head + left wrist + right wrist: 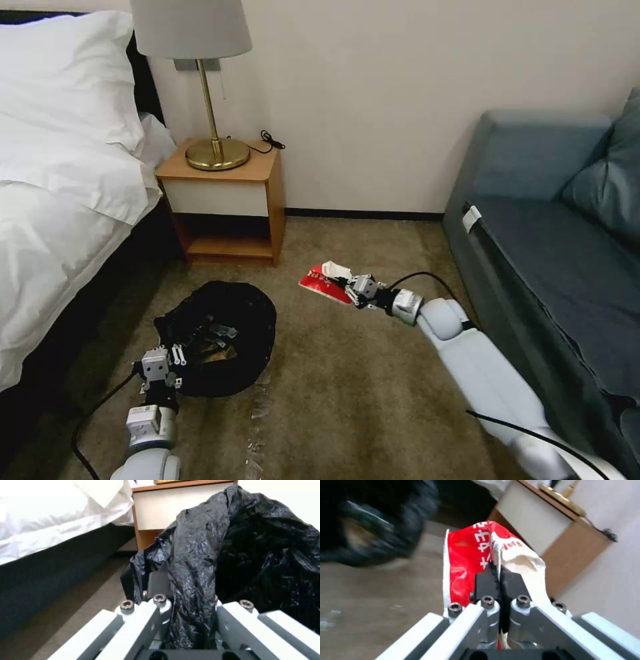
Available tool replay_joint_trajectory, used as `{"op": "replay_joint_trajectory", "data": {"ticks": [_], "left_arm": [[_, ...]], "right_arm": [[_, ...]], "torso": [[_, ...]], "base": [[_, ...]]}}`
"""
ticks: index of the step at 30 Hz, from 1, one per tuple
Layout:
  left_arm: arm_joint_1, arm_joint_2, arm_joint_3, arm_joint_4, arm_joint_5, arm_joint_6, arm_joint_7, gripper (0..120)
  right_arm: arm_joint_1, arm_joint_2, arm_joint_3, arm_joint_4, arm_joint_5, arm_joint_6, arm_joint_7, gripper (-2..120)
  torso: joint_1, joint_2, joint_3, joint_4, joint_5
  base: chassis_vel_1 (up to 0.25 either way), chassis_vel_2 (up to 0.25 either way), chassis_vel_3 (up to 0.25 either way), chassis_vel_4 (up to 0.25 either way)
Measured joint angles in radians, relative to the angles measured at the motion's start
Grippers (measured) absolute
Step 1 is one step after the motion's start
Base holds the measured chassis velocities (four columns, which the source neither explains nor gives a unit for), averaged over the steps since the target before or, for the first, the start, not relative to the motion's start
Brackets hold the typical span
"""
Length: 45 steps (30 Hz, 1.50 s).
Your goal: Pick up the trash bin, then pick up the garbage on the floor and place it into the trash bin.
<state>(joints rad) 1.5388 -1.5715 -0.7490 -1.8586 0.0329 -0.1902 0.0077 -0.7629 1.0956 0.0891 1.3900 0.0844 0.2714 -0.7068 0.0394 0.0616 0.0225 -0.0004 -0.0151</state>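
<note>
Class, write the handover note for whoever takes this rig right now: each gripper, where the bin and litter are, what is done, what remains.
Left gripper: shut on the bin liner at the near rim.
Right gripper: shut on the red-and-white packet, to the right of the bin, not yet over it.
Done: bin gripped; some litter already lies inside; packet in the gripper.
Left: carry the packet over the bin and release it.

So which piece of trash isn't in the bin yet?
The red-and-white packet, pinched in the right gripper above the carpet. Some other pieces already lie inside the black-lined trash bin held by the left gripper.
</note>
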Motion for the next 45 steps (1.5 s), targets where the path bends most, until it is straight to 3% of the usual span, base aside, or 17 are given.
{"op": "replay_joint_trajectory", "data": {"ticks": [6, 13, 24, 30, 32, 36, 40, 45], "left_arm": [[-0.004, -0.007, 0.016, 0.009, 0.012, -0.003, 0.0, 4], [-0.013, -0.025, 0.04, 0.031, 0.033, -0.011, -0.001, 4], [-0.056, -0.037, 0.068, 0.078, 0.052, -0.011, -0.001, 4], [-0.071, -0.038, 0.071, 0.088, 0.052, -0.008, -0.001, 4], [-0.077, -0.038, 0.069, 0.091, 0.048, -0.005, -0.001, 4], [-0.083, -0.038, 0.069, 0.098, 0.048, -0.003, 0.0, 4], [-0.096, -0.037, 0.07, 0.108, 0.048, 0.002, 0.0, 4], [-0.098, -0.037, 0.067, 0.109, 0.042, 0.004, 0.0, 4]], "right_arm": [[-0.063, -0.06, -0.045, 0.161, 0.1, -0.08, 0.004, 0], [-0.054, -0.02, -0.119, 0.215, 0.157, -0.122, 0.065, 0], [0.034, 0.131, -0.271, 0.075, 0.158, -0.107, 0.127, 0], [0.043, 0.155, -0.3, 0.023, 0.15, -0.085, 0.141, 0], [0.046, 0.153, -0.321, -0.008, 0.138, -0.054, 0.197, 0], [0.046, 0.154, -0.323, -0.023, 0.136, -0.042, 0.215, 7], [0.049, 0.167, -0.324, -0.041, 0.136, -0.037, 0.22, 28], [0.05, 0.172, -0.324, -0.046, 0.136, -0.037, 0.22, 45]], "torso": [[0.0, 0.0, 0.0, 0.0, -0.0001], [0.0, 0.0, 0.0, 0.0002, 0.0], [0.0, 0.0, 0.0, 0.0003, -0.0003], [0.0, 0.0, 0.0, 0.0002, -0.0003], [0.0, 0.0, 0.0, 0.0001, -0.0003], [0.0, 0.0, 0.0, 0.0, -0.0003], [0.0, 0.0, 0.0, 0.0001, -0.0002], [0.0, 0.0, 0.0, 0.0001, -0.0002]], "base": [[0.0, 0.0, 0.0, 0.0], [0.0, 0.0, 0.0, 0.0], [0.0, 0.0, 0.0, 0.0], [0.0, 0.0, 0.0, 0.0], [0.0, 0.0, 0.0, 0.0], [0.0, 0.0, 0.0, 0.0], [0.0, 0.0, 0.0, 0.0], [0.0, 0.0, 0.0, 0.0]]}}
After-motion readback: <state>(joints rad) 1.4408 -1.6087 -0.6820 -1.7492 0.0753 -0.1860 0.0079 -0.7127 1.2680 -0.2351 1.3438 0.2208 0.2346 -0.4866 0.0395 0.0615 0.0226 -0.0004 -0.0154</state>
